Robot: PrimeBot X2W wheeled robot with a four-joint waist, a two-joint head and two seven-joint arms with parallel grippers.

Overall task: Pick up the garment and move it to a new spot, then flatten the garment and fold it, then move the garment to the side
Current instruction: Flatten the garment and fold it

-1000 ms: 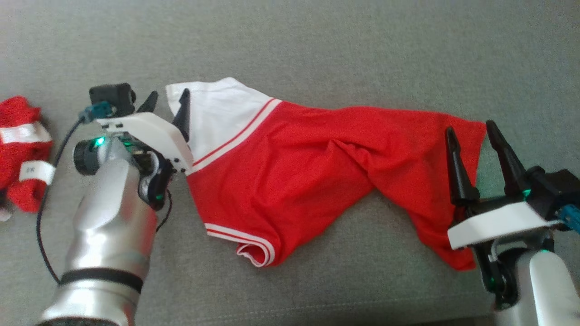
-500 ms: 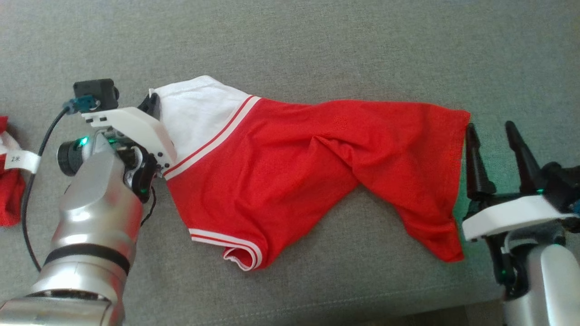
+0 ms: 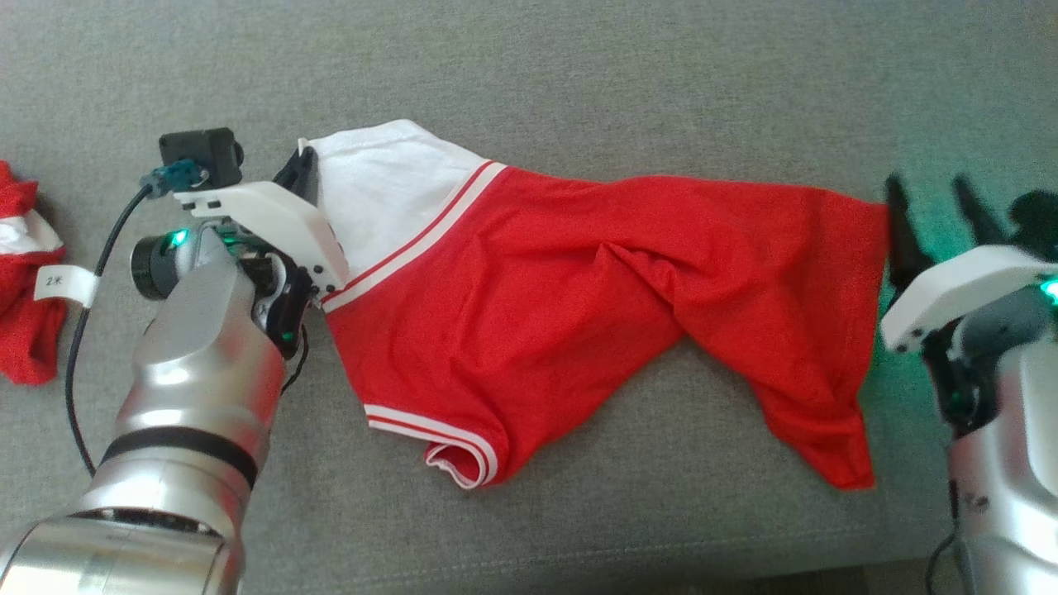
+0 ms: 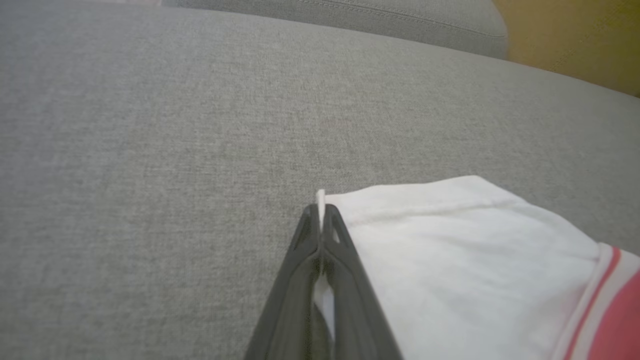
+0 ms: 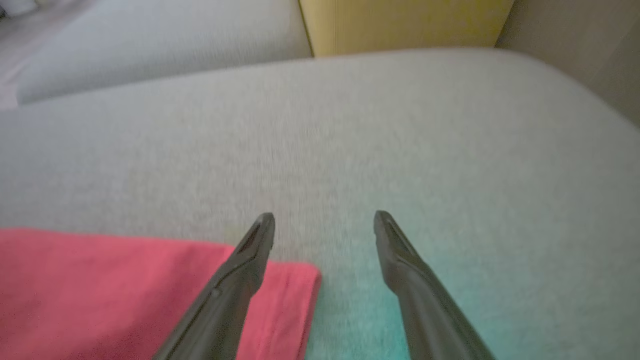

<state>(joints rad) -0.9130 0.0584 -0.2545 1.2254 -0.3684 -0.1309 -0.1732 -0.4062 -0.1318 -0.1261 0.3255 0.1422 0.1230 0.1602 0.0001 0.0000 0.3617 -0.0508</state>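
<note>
The garment is a red shirt with a white sleeve and red-and-white striped trim, lying spread and rumpled on the grey cushion. My left gripper is shut on the white sleeve's far corner; in the left wrist view a sliver of white cloth sticks out between the closed fingertips of the left gripper. My right gripper stands open at the shirt's right hem corner. In the right wrist view the right gripper has one finger over the red corner and the other over bare cushion.
A second red and white piece of clothing lies at the far left. The cushion's front edge runs along the bottom of the head view. A yellow surface stands behind the cushion.
The left gripper has closed on the white sleeve corner, which was between its open fingers a second ago. The right gripper has slid off the red hem to its right corner, still open.
</note>
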